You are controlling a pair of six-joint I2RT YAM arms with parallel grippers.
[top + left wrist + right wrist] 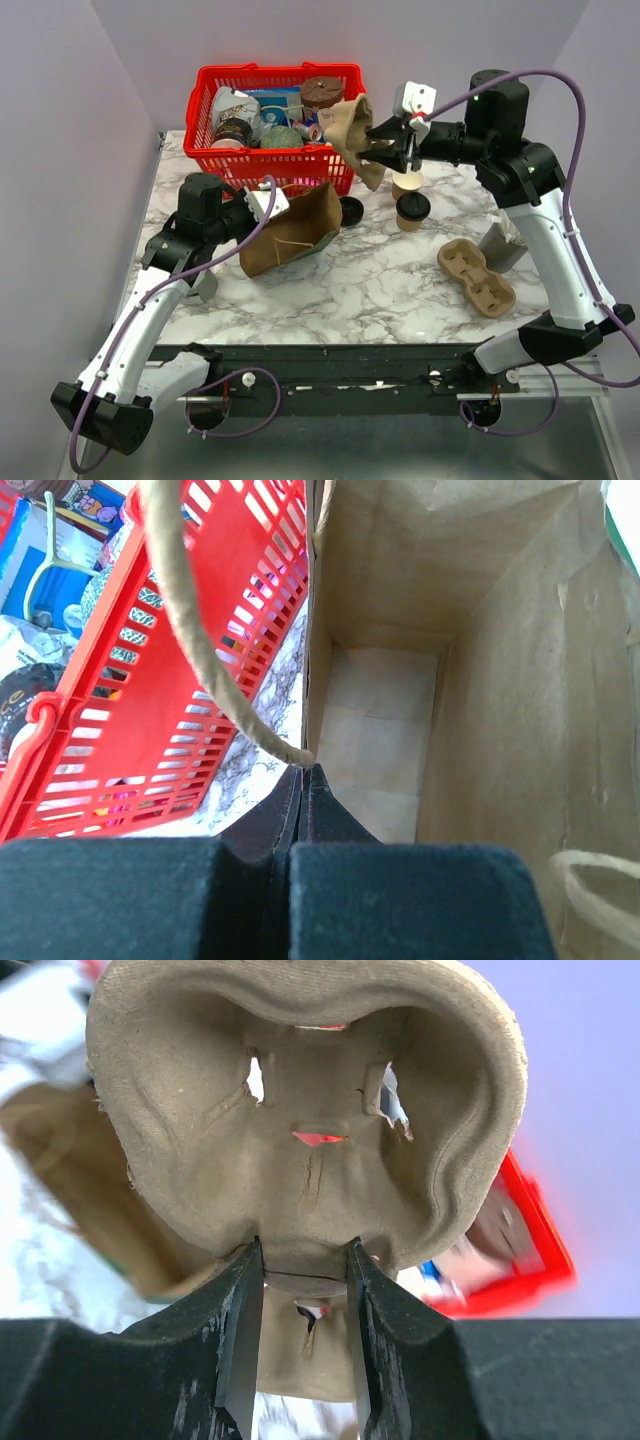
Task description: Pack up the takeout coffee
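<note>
1. the cup [407,184] stood upright on the table [380,285], at 1 o'clock from the table's middle. its white inside showed and nothing held it.
2. a lidded cup [412,210] stood just beside it, at 6 o'clock.
3. the right gripper [302,1252] was clamped on a carrier [300,1140]. it held the carrier up in the air, at 10 o'clock from the cup, near the corner of the basket [250,160].
4. the left gripper [303,778] was pinched tight on the edge of a bag [500,680]. the bag lay at 9 o'clock from the cup and just beside the basket, at its 6 o'clock.
5. a black lid [350,210] lay between the bag and the lidded cup.
6. a second carrier [477,275] lay flat at 4 o'clock from the cup, well apart from it.
</note>
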